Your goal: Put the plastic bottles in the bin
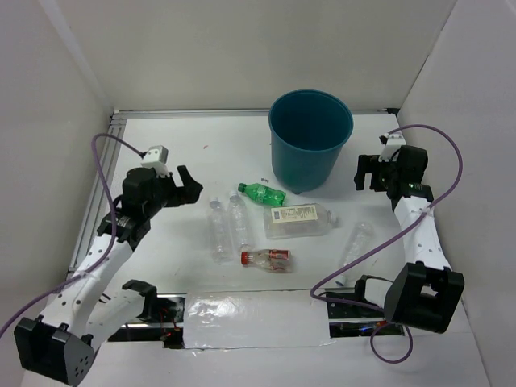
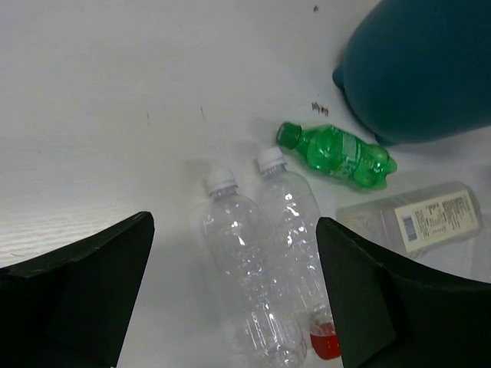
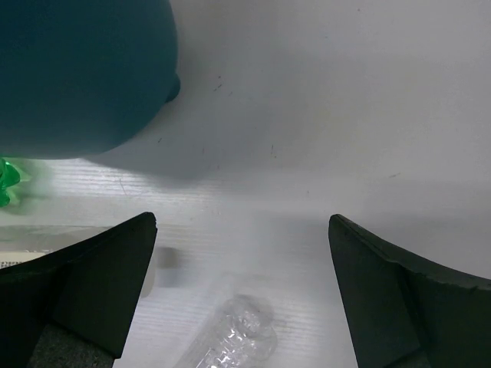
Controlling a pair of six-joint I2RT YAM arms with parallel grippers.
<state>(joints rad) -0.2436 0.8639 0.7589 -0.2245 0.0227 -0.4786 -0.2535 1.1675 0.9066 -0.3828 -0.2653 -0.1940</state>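
- The round teal-blue plastic bin (image 1: 310,153) stands upright at the far middle of the white table (image 1: 177,137).
- A small green plastic bottle (image 2: 337,153) lies on its side just beside the bin's base. The print on its label is too small to read.
- A larger flat clear bottle (image 1: 298,220) lies near the green one. Its white label shows a barcode and lines of fine print that I cannot read.
- Two slim clear white-capped bottles (image 2: 245,268) lie side by side, left of the flat one.
- A red-capped, red-labelled bottle (image 1: 268,259) lies toward the near edge, its lettering unreadable.
- Another slim clear bottle (image 1: 355,242) lies apart on the right.
- The left gripper (image 1: 190,185) is spread wide and empty, left of the clear pair.
- The right gripper (image 1: 369,172) is likewise released, right of the bin.
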